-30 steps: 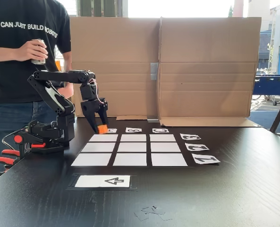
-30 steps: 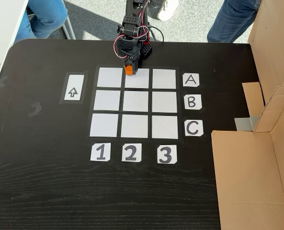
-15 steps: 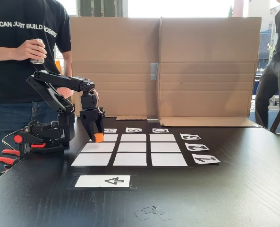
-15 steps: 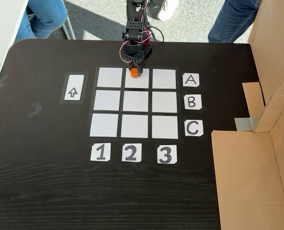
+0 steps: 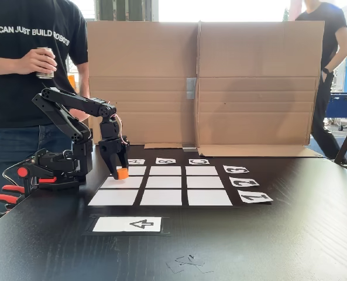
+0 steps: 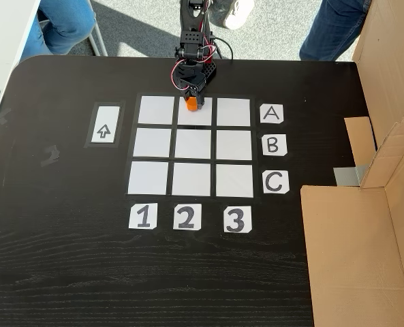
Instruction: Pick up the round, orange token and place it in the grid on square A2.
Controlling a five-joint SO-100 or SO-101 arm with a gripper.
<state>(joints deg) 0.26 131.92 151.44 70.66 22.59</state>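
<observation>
Fingers (image 6: 191,104) gripping round, orange token (image 5: 122,173), pointing down over square A2 (image 6: 195,112) of grid (image 6: 153,144); token-paper contact unclear.

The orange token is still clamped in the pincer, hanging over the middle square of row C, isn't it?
Not row C. In the fixed view from above, the orange token, clamped in the pincer, is over the middle square of row A, column 2. The rest is right.
</observation>
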